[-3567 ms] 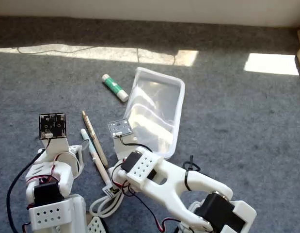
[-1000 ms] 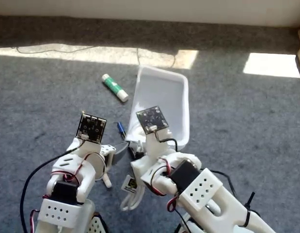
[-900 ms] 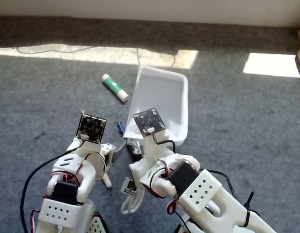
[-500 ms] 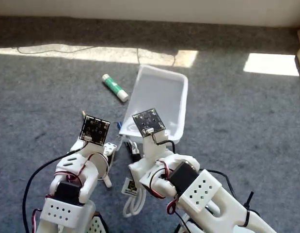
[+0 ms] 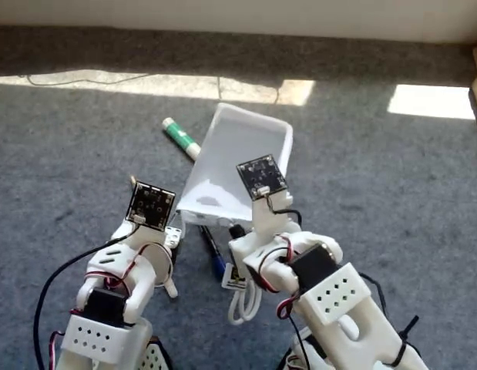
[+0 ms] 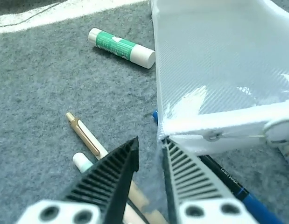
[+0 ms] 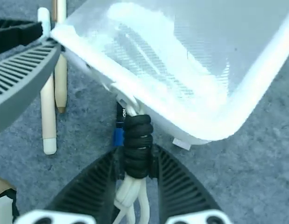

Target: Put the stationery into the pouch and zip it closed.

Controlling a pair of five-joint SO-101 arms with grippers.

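The translucent white pouch (image 5: 236, 160) lies on the grey carpet, tilted up at its near edge. My left gripper (image 6: 150, 141) is shut on the pouch's near corner (image 7: 55, 31). My right gripper (image 7: 136, 154) is shut on the black-wrapped zipper pull (image 7: 137, 140), from which a white cord (image 5: 242, 297) hangs. A blue pen (image 5: 213, 250) lies on the carpet under the pouch's near edge. The green glue stick (image 6: 121, 46) rests beyond the pouch's corner. A gold pen (image 6: 83, 133) and a white pen (image 7: 46, 107) lie beside the left gripper.
Sunlit patches (image 5: 431, 100) cross the carpet at the far side, below a pale wall. Open carpet (image 5: 384, 200) spreads to the right of the pouch. A thin cable (image 5: 76, 77) trails at the far left.
The right arm has swung to the right with the zipper pull, and the pouch has turned with it. The blue pen, earlier at the pouch's mouth, now lies partly under the pouch's near edge.
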